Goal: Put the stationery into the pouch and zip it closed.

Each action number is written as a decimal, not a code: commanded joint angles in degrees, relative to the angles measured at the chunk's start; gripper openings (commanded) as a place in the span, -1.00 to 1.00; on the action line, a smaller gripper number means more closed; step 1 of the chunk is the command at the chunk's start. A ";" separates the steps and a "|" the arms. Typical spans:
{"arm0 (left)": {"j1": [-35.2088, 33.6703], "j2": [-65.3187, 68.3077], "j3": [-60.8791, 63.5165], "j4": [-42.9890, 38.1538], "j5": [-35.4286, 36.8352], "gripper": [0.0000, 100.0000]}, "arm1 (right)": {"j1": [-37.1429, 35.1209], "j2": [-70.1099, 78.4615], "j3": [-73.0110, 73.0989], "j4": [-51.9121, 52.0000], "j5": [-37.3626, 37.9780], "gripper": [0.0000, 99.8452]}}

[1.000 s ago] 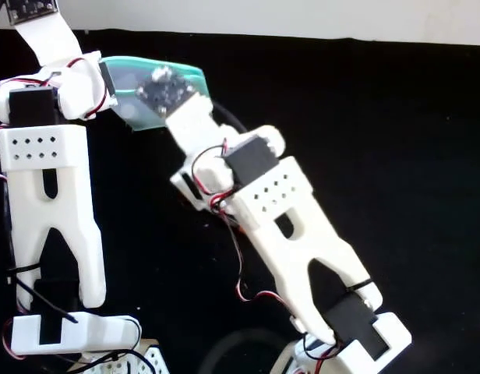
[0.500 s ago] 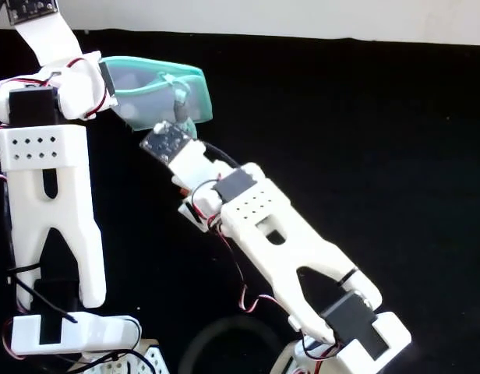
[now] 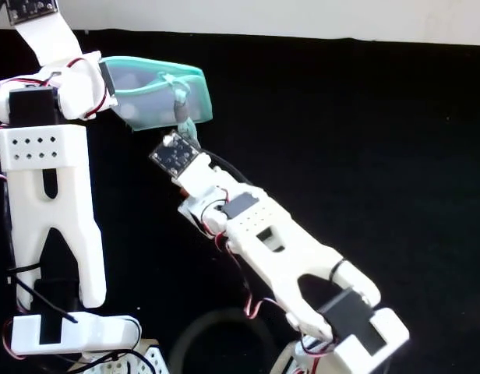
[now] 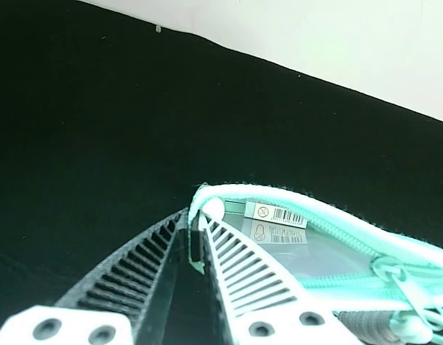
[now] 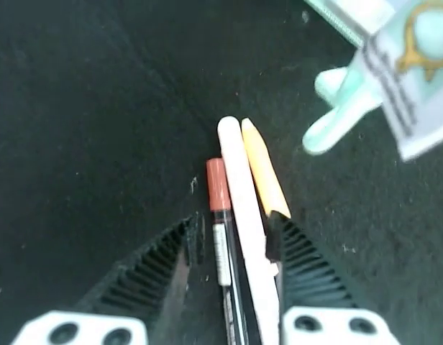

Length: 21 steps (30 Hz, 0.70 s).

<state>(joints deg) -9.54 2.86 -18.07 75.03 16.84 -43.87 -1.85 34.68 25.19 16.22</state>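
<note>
Three pens (image 5: pixel 239 188) — between right jaws

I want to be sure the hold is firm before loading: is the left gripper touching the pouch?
Touching. In the left wrist view the left gripper has its jaws shut on the corner edge of the pouch, with no gap between them.

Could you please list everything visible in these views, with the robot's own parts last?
Translucent teal zip pouch: one, teal, table's far left, corner in left gripper.
Red-capped pen: one, red cap, on cloth inside right gripper.
White pen: one, white, beside red-capped pen.
Orange pen: one, orange, beside white pen.
Black tablecloth: one, black, under everything.
Left gripper: one, black and white, shut on pouch.
Right gripper: one, black and white, open around the pens.
</note>
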 commanded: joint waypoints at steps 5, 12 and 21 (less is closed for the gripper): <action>0.57 2.51 0.48 0.70 -0.53 -0.99 | 1.27 12.09 -8.57 -3.21 0.79 -0.75; 0.48 2.51 0.48 1.05 -0.53 -0.99 | 2.77 20.18 -17.63 -2.95 0.79 -0.75; 0.48 2.59 0.57 1.05 -0.53 -0.99 | 2.86 25.63 -18.86 -3.12 5.19 -0.75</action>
<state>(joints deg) -9.54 2.86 -18.07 75.03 16.84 -42.20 22.59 17.01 22.81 20.18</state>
